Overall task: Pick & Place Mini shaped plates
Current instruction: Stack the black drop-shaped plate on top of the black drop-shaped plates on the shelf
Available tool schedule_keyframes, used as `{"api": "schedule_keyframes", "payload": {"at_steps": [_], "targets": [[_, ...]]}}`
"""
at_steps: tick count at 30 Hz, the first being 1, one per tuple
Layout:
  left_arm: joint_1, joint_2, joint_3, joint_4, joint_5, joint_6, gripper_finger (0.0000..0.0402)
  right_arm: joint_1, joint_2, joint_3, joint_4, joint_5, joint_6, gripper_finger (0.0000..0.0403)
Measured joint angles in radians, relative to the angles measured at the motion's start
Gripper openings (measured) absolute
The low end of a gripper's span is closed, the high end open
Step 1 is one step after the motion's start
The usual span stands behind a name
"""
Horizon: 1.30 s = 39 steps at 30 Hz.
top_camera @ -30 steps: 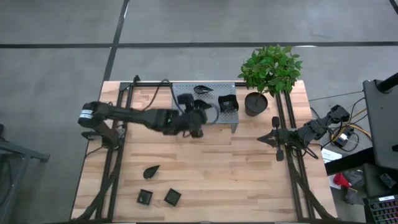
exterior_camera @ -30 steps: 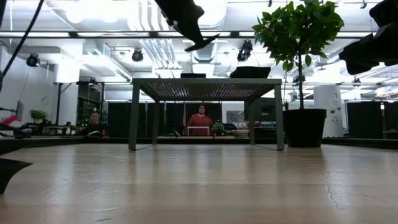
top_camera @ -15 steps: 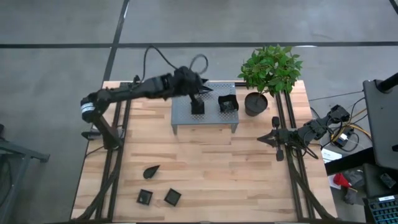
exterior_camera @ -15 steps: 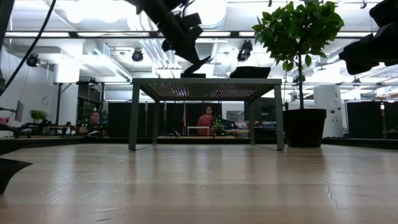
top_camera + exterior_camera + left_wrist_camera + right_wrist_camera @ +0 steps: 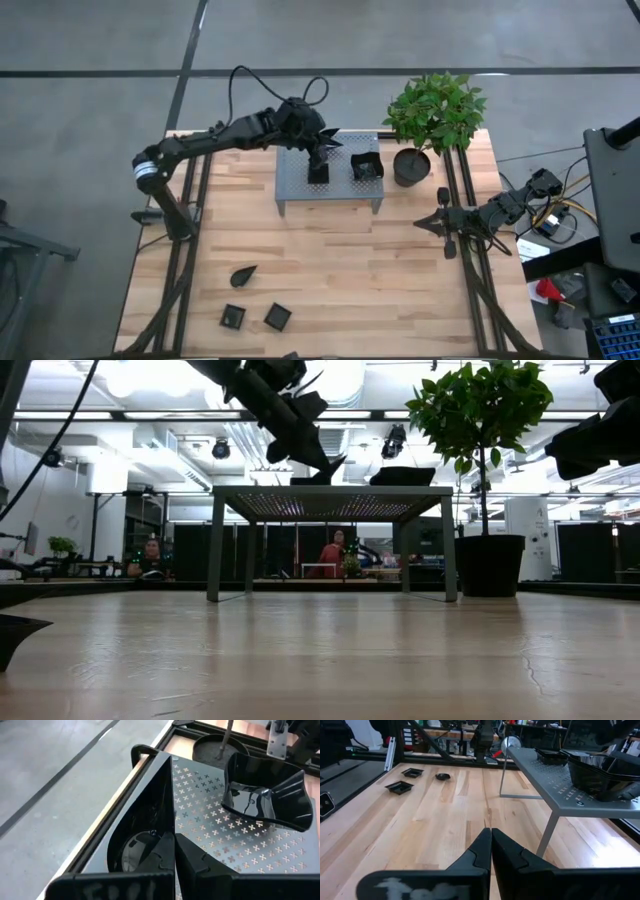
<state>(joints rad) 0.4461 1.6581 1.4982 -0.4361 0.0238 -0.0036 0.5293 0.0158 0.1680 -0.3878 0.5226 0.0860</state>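
With the left gripper [image 5: 318,150] clamped on a leaf plate [image 5: 145,832], lower gently onto the stand [image 5: 340,190] at twelve o'clock before releasing.

Grey concrete floor [image 5: 90,60], bright ceiling lights [image 5: 130,380], dark partitions behind.

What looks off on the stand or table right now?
Nothing is spilled or broken. The left gripper, shut on a leaf-shaped plate, holds it tilted just above the grey perforated stand. The wavy-edged plate sits flat there; three plates remain near the table's front-left.
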Motion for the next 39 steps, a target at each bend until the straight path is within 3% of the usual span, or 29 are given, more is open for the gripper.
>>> {"api": "schedule_keyframes", "payload": {"at_steps": [39], "targets": [[0.003,0.009,-0.097,0.13,0.0,0.031,0.0,0.0,0.0,0.0,0.0,0.0,0.0,0.0008]]}}
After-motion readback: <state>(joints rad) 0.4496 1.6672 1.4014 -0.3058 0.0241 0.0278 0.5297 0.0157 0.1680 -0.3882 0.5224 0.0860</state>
